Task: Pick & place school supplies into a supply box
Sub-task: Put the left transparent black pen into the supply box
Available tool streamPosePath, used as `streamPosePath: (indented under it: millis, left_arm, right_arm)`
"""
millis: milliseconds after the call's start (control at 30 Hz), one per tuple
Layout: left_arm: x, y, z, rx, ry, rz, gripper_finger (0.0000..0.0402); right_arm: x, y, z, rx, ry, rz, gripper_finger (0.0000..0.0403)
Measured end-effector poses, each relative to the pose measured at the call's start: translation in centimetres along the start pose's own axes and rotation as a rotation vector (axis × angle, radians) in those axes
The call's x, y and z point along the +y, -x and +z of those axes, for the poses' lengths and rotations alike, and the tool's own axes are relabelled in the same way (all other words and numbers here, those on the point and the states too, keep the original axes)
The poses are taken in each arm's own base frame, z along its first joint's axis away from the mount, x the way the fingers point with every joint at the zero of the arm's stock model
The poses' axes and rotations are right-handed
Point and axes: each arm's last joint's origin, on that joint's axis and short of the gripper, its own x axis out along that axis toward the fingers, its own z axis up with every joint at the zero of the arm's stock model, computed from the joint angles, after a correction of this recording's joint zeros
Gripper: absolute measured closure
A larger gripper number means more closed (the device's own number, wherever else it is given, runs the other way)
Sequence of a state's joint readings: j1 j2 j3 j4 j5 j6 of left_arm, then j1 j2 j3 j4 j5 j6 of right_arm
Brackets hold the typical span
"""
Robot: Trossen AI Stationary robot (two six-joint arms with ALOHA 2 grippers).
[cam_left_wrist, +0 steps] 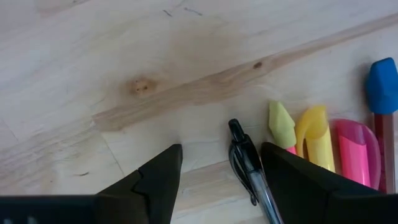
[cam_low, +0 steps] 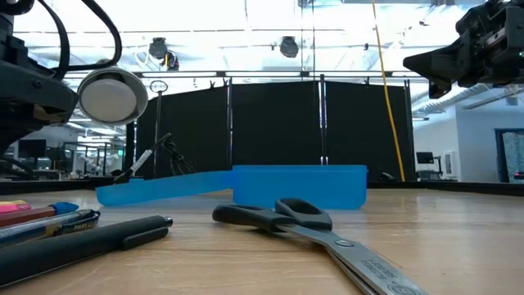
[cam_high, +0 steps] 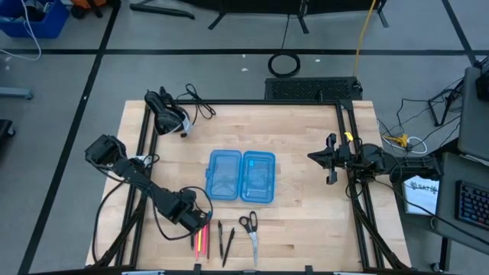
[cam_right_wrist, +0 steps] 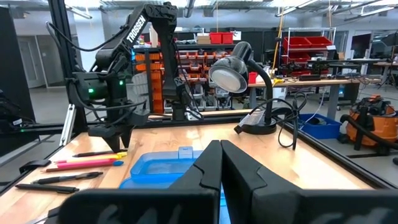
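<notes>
Pens, markers and scissors lie in a row along the near edge of the counter, left of its middle. Nearest the left side is a clear black-clipped pen, then a pink marker with a yellow-green tip, then a yellow highlighter (cam_left_wrist: 316, 134) and a pink highlighter (cam_left_wrist: 356, 155), packed side by side, with a blue-capped pen (cam_left_wrist: 380, 87) just beyond them. Two more black pens (cam_high: 224, 240) lie a little further right, then the scissors (cam_high: 250, 231), handles pointing toward the counter's middle and blades toward the near edge.

The left gripper (cam_left_wrist: 219, 180) hangs low over this row with its fingers apart, the clear pen lying between them but close against one finger and not yet held.

Beyond the supplies, at the counter's middle, the blue supply box (cam_high: 241, 176) lies open, both halves flat and apparently empty. The right gripper (cam_high: 330, 159) waits above the right side of the counter, its fingers pressed together on nothing. A desk lamp (cam_high: 166, 113) stands at the far left corner.

The likely risk is crowding: since the pen sits off-centre, closing could nudge it or roll it away, and the nearer finger could catch the yellow highlighter and drag it along.
</notes>
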State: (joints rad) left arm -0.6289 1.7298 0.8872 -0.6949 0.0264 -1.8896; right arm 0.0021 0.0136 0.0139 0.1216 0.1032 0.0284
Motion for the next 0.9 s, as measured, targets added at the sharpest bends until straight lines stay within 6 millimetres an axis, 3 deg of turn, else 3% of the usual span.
streamPosePath:
  millis: [233, 500, 900]
  left_arm:
    - [-0.11, 0.02, -0.02, -0.010, -0.004, -0.008, 0.0179]
    - [-0.04, 0.00, 0.01, -0.020, -0.005, -0.006, 0.0246]
    - [-0.08, 0.00, 0.00, -0.031, 0.032, -0.015, 0.0299]
  right_arm:
    - [0.00, 0.00, 0.01, -0.001, -0.009, 0.000, 0.0403]
    - [0.00, 0.00, 0.02, -0.001, -0.009, 0.000, 0.0403]
    - [0.00, 0.00, 0.04, -0.002, -0.009, 0.000, 0.0403]
